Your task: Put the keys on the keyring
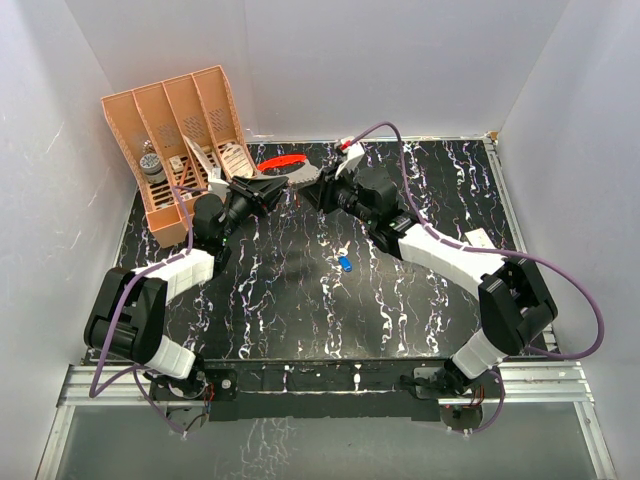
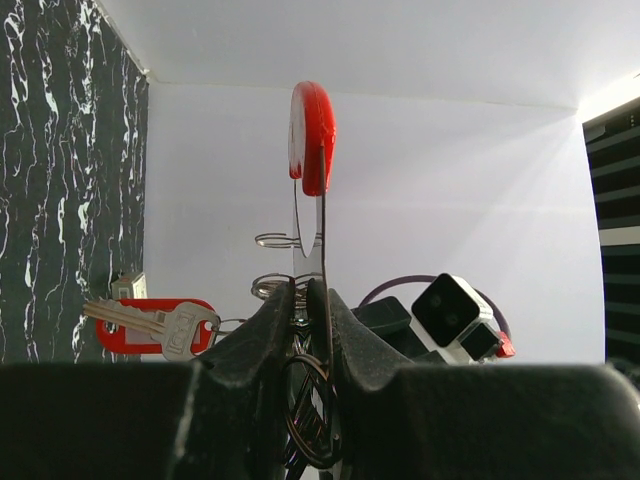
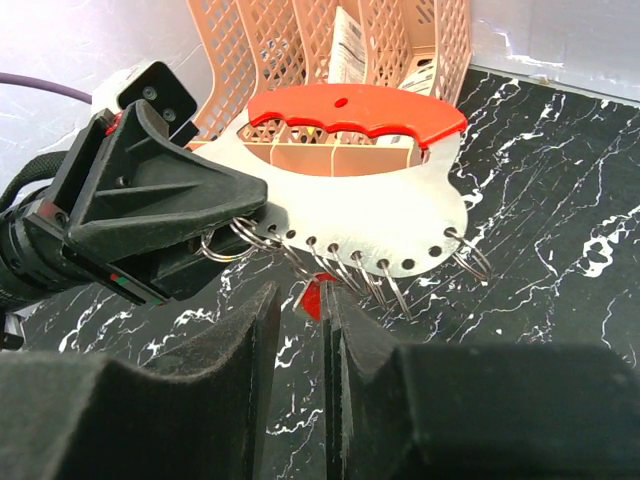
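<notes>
Nearest, the tiny blue-headed key (image 1: pixel 345 263) is seen loose on the black, white-veined table (image 1: pixel 300 330), well apart from both arms, so it is judged not yet threaded. Farther off, the right gripper (image 1: pixel 314 190) is part open, clear of a small red piece (image 3: pixel 314 298), taken for the red-headed key, just beneath the wire split rings (image 3: pixel 470 256); it is hanging, not gripped. The keyring (image 3: pixel 370 205), a flat whitish-grey plate with a red grip, is clamped by the left gripper (image 2: pixel 312 292). It is held level, long axis left to right, red edge toward the far wall.
</notes>
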Robot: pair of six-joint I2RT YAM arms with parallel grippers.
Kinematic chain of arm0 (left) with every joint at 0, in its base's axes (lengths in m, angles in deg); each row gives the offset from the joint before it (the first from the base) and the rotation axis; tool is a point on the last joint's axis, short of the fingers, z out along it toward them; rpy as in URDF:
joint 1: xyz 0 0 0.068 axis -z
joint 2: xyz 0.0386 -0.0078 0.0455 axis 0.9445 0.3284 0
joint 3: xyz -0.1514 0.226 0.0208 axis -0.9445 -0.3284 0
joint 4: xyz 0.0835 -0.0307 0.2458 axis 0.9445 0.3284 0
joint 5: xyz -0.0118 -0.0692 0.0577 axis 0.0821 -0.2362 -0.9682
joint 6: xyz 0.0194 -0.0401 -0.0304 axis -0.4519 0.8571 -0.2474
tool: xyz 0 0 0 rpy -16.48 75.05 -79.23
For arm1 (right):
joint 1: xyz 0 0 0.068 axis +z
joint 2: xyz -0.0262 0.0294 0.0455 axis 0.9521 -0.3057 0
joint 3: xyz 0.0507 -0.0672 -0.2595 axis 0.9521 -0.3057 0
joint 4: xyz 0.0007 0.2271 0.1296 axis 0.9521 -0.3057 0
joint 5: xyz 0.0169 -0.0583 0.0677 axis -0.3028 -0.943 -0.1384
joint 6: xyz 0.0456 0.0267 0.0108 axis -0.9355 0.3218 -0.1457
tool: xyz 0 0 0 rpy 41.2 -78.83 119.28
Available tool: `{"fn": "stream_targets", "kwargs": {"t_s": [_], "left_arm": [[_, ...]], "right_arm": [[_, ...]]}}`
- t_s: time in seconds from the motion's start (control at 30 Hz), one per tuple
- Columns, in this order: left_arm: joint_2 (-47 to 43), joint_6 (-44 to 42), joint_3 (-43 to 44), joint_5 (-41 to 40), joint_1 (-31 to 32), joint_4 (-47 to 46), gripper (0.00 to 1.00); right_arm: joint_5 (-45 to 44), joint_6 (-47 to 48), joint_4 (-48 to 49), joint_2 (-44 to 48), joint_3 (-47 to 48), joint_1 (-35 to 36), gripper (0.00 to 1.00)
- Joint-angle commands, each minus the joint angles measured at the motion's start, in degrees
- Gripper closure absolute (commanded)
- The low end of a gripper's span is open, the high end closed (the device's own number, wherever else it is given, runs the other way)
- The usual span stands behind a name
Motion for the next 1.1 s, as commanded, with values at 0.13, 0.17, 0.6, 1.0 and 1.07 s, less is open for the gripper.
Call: {"fn": "stream_targets", "kwargs": {"t_s": [0.13,0.17,0.6,1.0,1.07], "left_arm": [[-1.0,0.5,0.6,2.3,0.2,-3.3,1.0],[-0.9,0.5,0.6,2.4,0.2,-3.5,1.0],[0.0,0.8,1.0,3.9,0.2,-4.4,1.0],[2.6,3.6,0.9,5.8,0.2,-9.0,1.0],[2.9,4.1,0.7,5.8,0.2,-9.7,1.0]], "right_arm": [[0.2,-0.3,1.9,0.8,0.9,-0.7,0.78],[0.3,-0.3,2.0,0.8,0.9,-0.8,0.78],[1.7,-0.1,3.5,-0.1,1.6,-0.9,0.78],[2.3,0.7,6.6,-1.1,1.1,-1.0,0.78],[2.1,0.6,7.4,-1.1,0.8,-1.1,0.78]]}}
